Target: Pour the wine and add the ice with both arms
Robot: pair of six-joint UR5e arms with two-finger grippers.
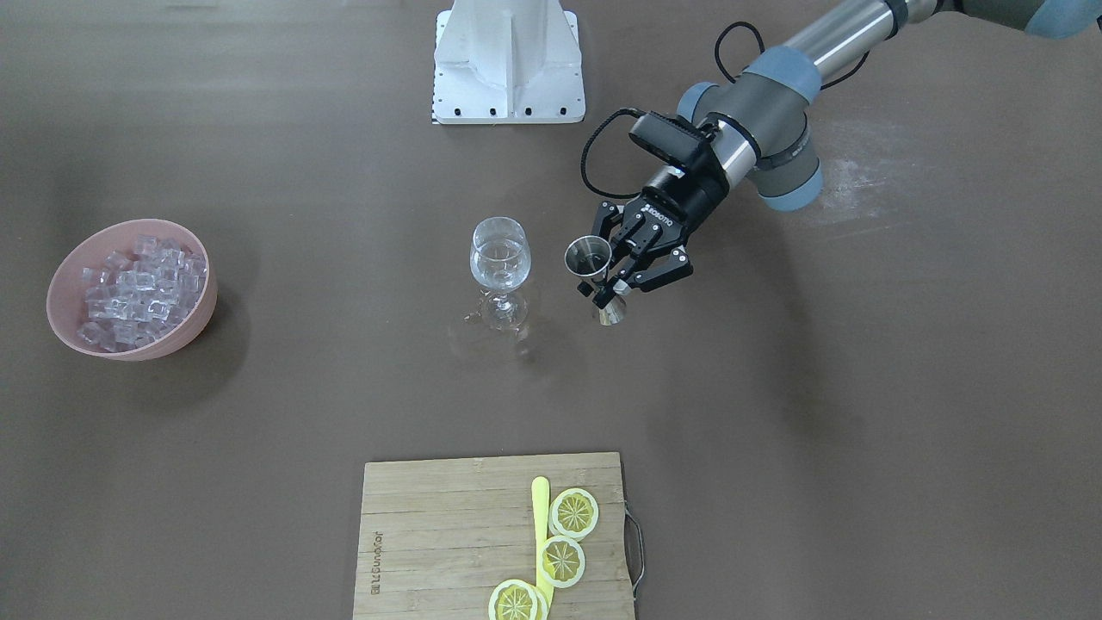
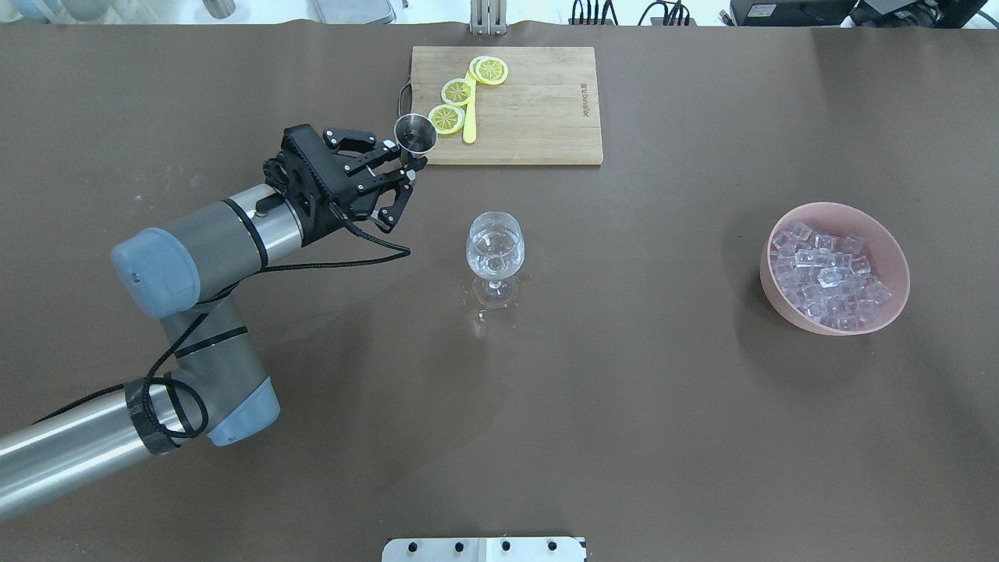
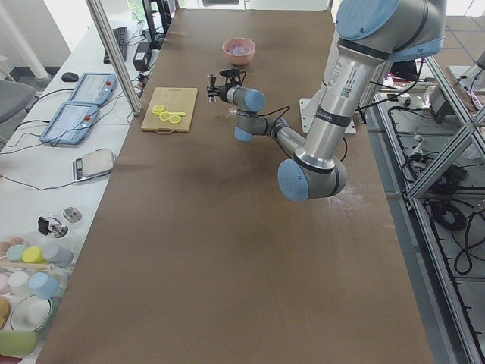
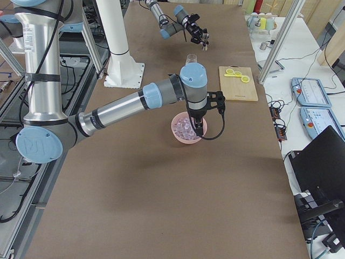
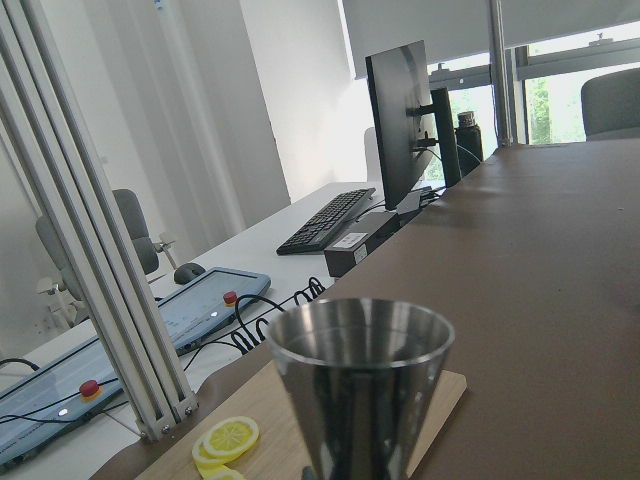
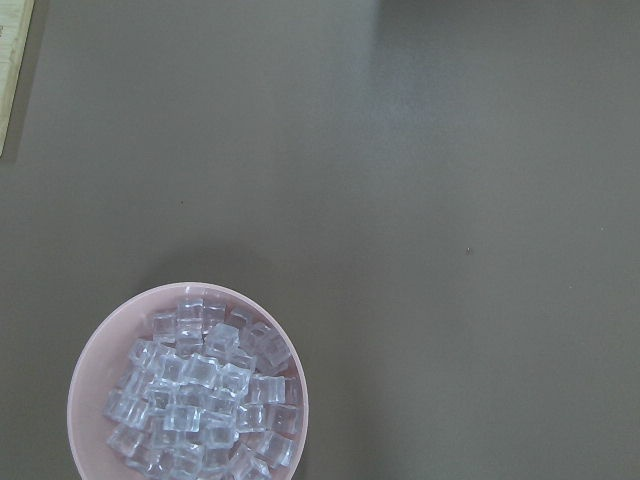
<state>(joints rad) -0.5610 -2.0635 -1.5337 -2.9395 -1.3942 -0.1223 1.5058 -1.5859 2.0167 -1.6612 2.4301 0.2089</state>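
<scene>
A stemmed glass (image 1: 499,258) (image 2: 494,248) stands mid-table with a little clear wine (image 1: 499,272) in its bowl. My left gripper (image 1: 608,288) (image 2: 407,156) is shut on the waist of a steel jigger (image 1: 589,256) (image 2: 415,133) (image 5: 360,370), held roughly upright just beside the glass and apart from it. Ice (image 1: 138,288) (image 2: 826,273) (image 6: 200,390) fills a pink bowl (image 1: 65,284) (image 2: 890,257) (image 6: 85,390). The right arm shows only in the exterior right view, its gripper (image 4: 197,123) hanging over that bowl (image 4: 178,132); I cannot tell whether it is open or shut.
A wooden cutting board (image 1: 430,534) (image 2: 538,109) with lemon slices (image 1: 573,513) and a yellow knife (image 1: 540,517) lies at the operators' edge. The white pedestal (image 1: 508,60) stands at the robot's side. Bare brown table lies between glass and bowl.
</scene>
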